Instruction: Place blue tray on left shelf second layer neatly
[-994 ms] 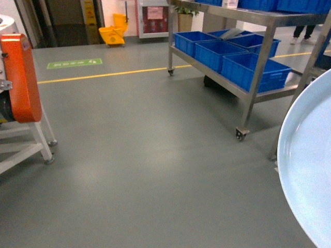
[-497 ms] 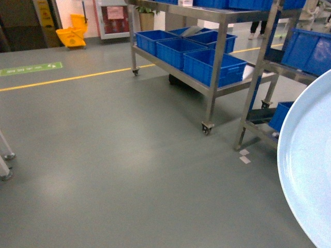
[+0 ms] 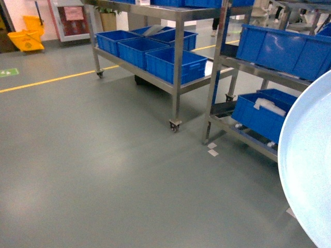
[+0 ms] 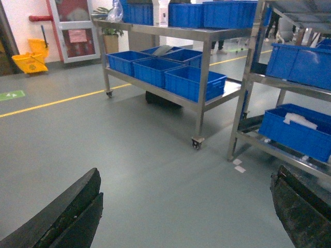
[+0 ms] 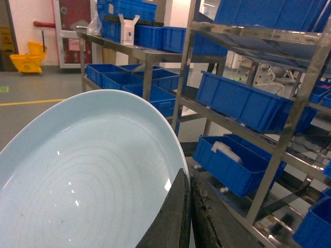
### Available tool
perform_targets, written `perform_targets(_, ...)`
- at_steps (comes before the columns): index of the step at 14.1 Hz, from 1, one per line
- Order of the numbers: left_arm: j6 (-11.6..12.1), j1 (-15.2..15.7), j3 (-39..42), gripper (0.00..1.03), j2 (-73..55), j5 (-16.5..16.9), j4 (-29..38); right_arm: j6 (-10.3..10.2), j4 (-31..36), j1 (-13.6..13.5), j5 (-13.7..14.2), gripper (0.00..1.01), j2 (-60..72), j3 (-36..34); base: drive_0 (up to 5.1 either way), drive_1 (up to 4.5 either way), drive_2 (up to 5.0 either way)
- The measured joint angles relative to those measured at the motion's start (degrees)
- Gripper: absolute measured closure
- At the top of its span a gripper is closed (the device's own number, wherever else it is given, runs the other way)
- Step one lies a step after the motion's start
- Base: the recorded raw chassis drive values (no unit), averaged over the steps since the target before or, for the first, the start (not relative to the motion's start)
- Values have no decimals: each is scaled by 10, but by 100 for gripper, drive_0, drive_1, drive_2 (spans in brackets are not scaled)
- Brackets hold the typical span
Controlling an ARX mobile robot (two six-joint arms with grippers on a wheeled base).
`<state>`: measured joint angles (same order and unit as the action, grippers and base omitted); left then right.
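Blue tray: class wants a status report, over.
Right gripper shut on blue tray rim, tray carried, not yet shelved. Left gripper open, empty. Steel shelf ahead holds blue crates; open floor between.

Bright light comes from above. The floor [image 3: 103, 170] has soft pale shine patches. White glints sit on the tray [image 5: 83, 175]. Far things look a little blurry.

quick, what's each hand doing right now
Left hand: open, holding nothing.
Right hand: closed on the rim of the blue tray.
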<state>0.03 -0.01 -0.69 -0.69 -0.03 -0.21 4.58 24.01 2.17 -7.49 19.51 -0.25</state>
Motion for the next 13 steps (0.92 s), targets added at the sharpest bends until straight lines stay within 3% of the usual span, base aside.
perform_targets(13, 0, 0, 0, 5, 0, 0, 0, 0, 0, 0, 0, 99, 0, 0, -158, -158, -158)
